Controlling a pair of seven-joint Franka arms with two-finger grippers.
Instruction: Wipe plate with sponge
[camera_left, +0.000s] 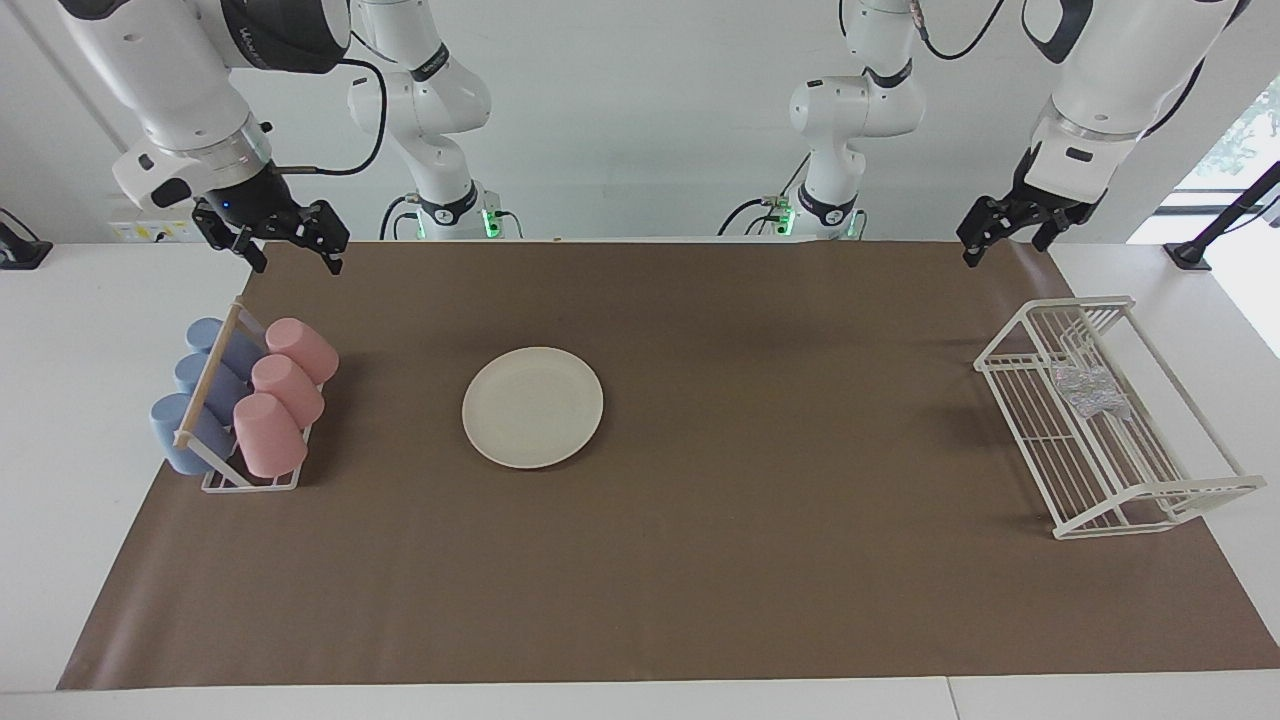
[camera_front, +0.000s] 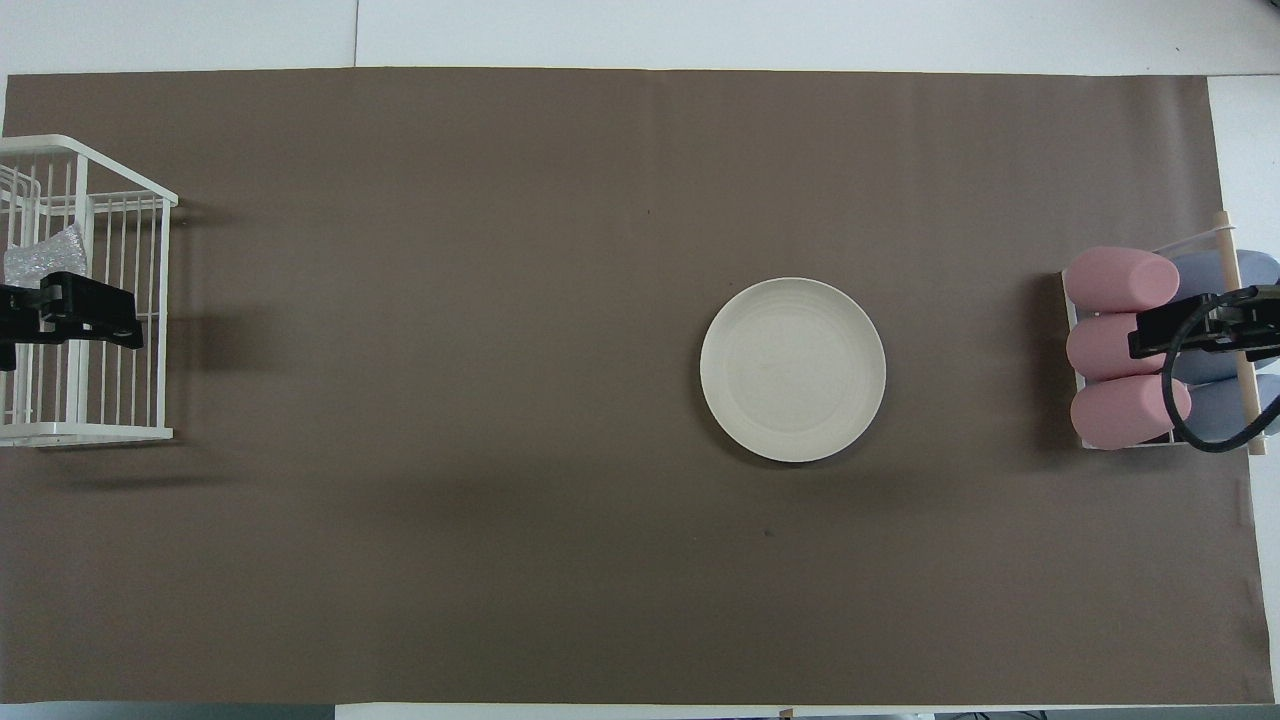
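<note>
The cream plate (camera_left: 532, 407) (camera_front: 792, 369) lies flat on the brown mat, toward the right arm's end of the table. The silvery sponge (camera_left: 1088, 390) (camera_front: 45, 258) lies inside the white wire rack (camera_left: 1130, 500) (camera_front: 100, 430) at the left arm's end. My left gripper (camera_left: 1005, 245) (camera_front: 70, 312) hangs open and empty, raised high above the rack, apart from the sponge. My right gripper (camera_left: 297, 266) (camera_front: 1205, 328) waits open and empty in the air above the cup holder.
A holder with pink cups (camera_left: 280, 395) (camera_front: 1120, 345) and blue cups (camera_left: 195, 395) lying on their sides stands at the right arm's end. The brown mat (camera_left: 760, 560) covers most of the table.
</note>
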